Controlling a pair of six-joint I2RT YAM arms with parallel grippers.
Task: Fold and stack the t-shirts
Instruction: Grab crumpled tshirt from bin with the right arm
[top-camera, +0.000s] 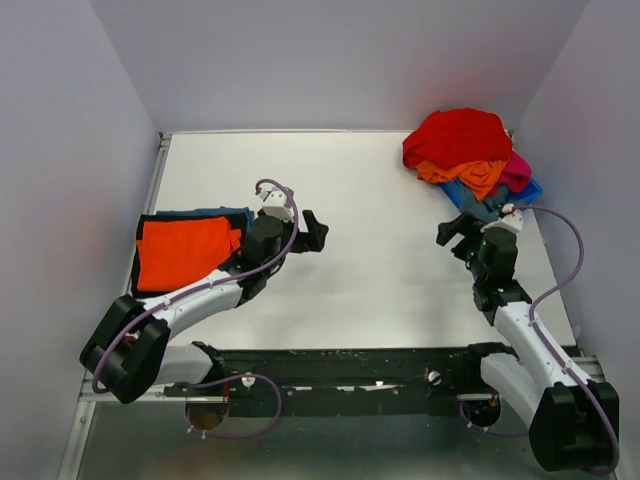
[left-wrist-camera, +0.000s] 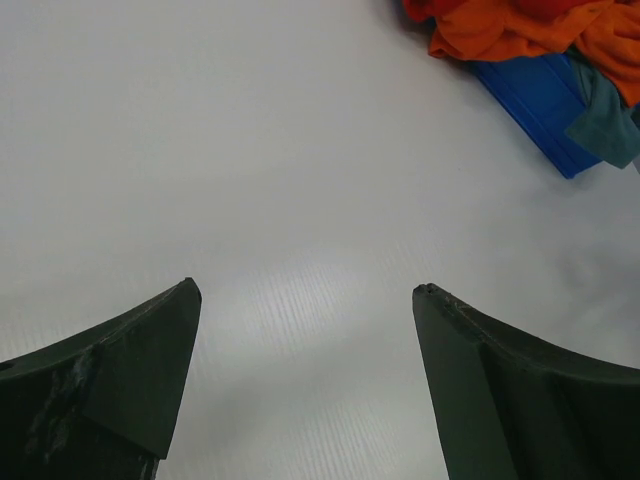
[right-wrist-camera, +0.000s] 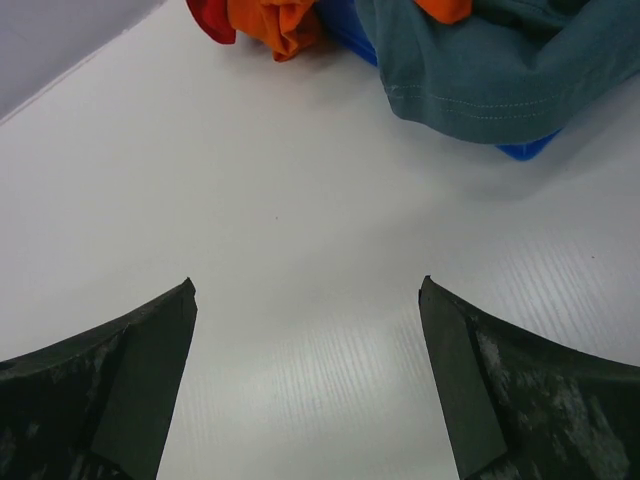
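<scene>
Right now both sets of jaws hang fully spread over the bare desk (top-camera: 380, 280), left jaws and right jaws alike holding nothing. At nine o'clock the folded orange t-shirt (top-camera: 185, 250) tops a stack. A teal edge shows beneath it, though I can't tell how many lie under there. The left arm (top-camera: 215, 285) sits right against that stack, so a careless swing could, I judge, knock it askew. At one o'clock lies the unfolded heap: red t-shirt (top-camera: 458, 136) on top, crumpled orange t-shirt (top-camera: 470, 175), magenta t-shirt (top-camera: 517, 170), and teal t-shirt (right-wrist-camera: 480, 60) draped over the blue bin (top-camera: 500, 207). Grabbing there risks pinching two layers, or dragging the bin along.
</scene>
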